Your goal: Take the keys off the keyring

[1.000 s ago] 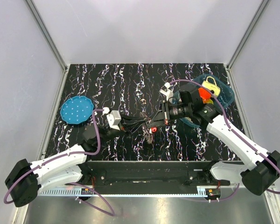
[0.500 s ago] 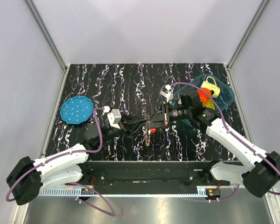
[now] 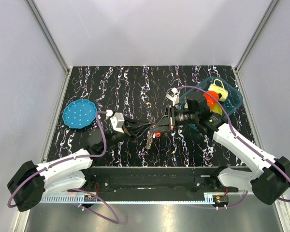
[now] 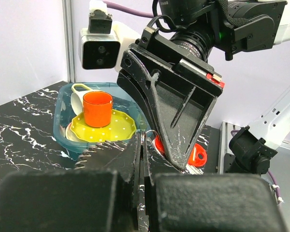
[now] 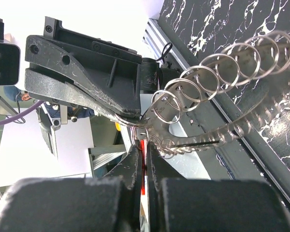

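Both grippers meet above the table's middle. My left gripper (image 3: 151, 126) (image 4: 143, 137) is shut on the thin keyring (image 4: 149, 132) (image 5: 130, 122). My right gripper (image 3: 160, 127) (image 5: 145, 145) faces it, shut on the flat red piece (image 5: 143, 159) (image 4: 199, 155) (image 3: 157, 134). The keys (image 3: 149, 140) (image 5: 241, 121) (image 4: 99, 151) hang from the ring in a grey toothed arc, each on its own small wire loop. They droop below the two grippers, off the table.
A teal bin (image 3: 234, 99) at the back right holds a yellow plate (image 4: 104, 128), an orange cup (image 3: 211, 98) (image 4: 97, 108) and a pale mug (image 3: 217, 88). At the left edge lies a blue disc (image 3: 79, 114). The black rail runs along the near edge.
The hanging bunch of keys has swung slightly to the left. Both grippers stay shut and nearly still, nose to nose.
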### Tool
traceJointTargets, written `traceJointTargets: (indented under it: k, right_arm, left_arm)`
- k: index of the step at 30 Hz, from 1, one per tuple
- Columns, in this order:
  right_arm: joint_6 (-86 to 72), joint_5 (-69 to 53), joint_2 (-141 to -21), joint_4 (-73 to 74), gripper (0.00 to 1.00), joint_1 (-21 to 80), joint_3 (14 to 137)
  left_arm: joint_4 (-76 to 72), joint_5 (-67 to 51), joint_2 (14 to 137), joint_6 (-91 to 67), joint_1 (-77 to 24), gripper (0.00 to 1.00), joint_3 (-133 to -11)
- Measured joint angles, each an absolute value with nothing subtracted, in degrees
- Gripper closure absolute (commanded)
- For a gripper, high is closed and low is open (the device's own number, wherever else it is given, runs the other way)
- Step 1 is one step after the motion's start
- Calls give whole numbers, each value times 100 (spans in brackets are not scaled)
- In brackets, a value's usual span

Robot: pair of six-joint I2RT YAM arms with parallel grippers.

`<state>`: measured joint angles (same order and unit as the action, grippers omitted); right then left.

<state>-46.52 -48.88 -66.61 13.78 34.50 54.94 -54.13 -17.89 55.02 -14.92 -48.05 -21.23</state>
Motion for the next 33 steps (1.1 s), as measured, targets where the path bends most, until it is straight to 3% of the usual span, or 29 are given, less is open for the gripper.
traceJointTargets:
  k: [15, 33]
  right_arm:
    - [-5262, -4904, -6866, 438, 100, 3441, 5140]
    - [-3940, -4762, -7441, 1684, 100, 3439, 5592]
  left_arm:
    - [-5513, -1643, 5522, -1450, -4770, 100, -2091]
    - [-6176, -1745, 5293, -1319, -4762, 100, -2008]
